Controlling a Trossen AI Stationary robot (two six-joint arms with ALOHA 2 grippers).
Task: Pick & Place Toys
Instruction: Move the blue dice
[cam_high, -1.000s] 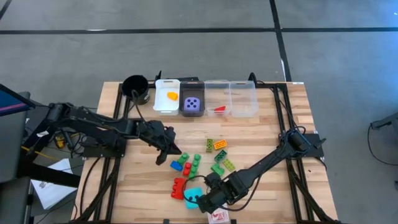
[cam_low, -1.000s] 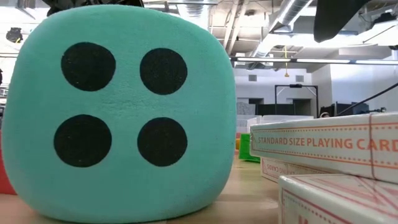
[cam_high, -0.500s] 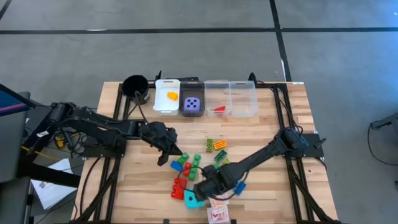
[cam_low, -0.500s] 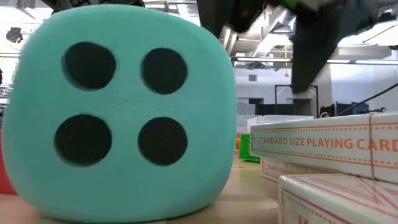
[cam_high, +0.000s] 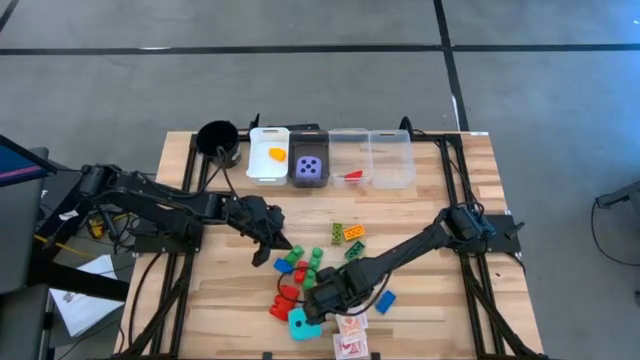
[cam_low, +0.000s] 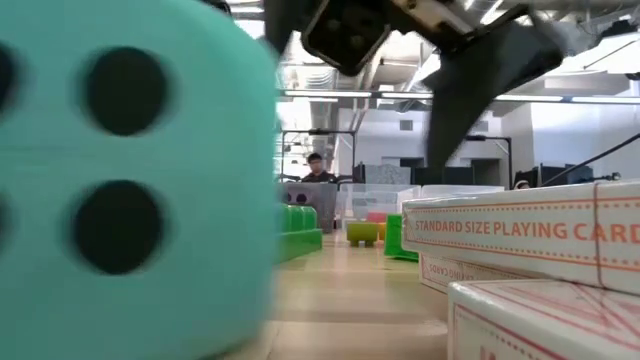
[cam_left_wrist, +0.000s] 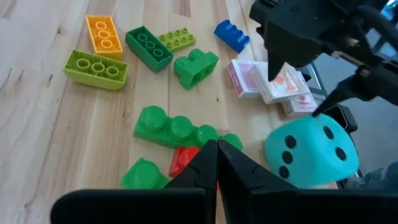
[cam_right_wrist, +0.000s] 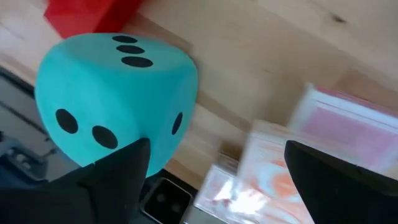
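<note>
Card box (cam_low: 520, 235) edge reads "STANDARD SIZE PLAYING CARD" — orange lettering.

Two black jointed arms trailing black cables, each gripper with dark tapered fingers.

The side of the top card box (cam_low: 520, 235), seen from bench height, reads "STANDARD SIZE PLAYING CARD" in orange capitals, cut off at the picture's edge. The box directly under it shows part of the same print. Nothing else carries readable text.

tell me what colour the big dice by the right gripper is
Cyan with black dots; the dice shows best in the right wrist view.
</note>
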